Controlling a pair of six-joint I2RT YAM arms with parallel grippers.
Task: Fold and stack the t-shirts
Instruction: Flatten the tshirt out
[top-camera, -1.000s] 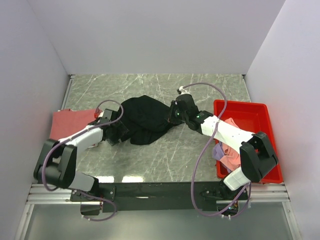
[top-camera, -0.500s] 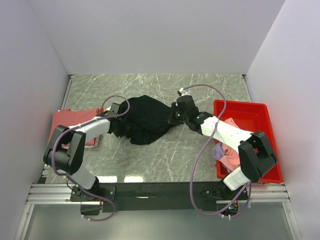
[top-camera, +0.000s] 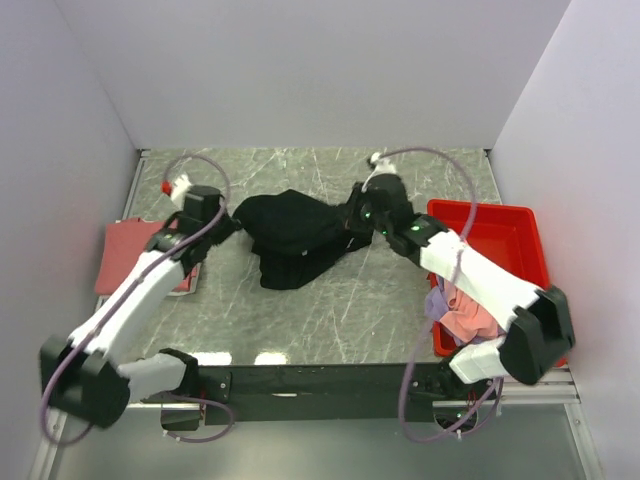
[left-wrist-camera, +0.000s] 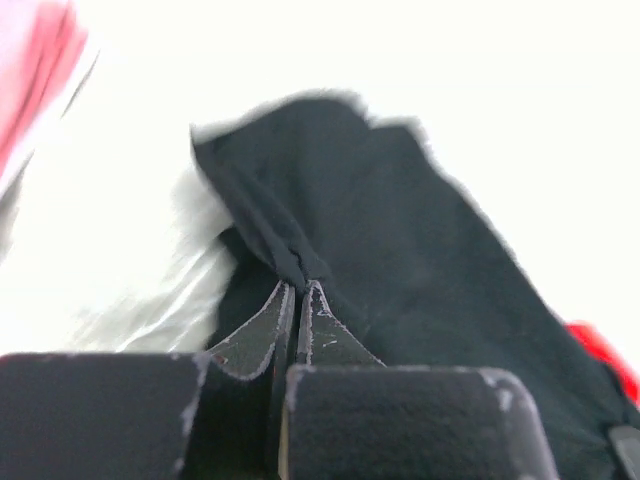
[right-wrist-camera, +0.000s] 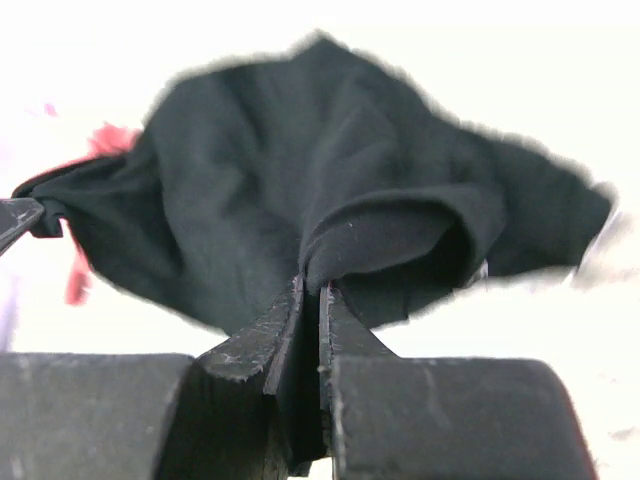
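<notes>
Marble table (top-camera: 330, 300); left jaws and right jaws pinch black t-shirt (top-camera: 295, 238).

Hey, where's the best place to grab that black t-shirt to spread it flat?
At its opposite side edges, coming in from left and right. The black t-shirt is bunched at its middle, and the left gripper and right gripper each pinch a thin fold at either side, likely letting them pull it open.

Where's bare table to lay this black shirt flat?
The table is bare on the near side of the black shirt and in a strip behind it by the back wall. Crowded: salmon-red shirt at left, red bin at right.
</notes>
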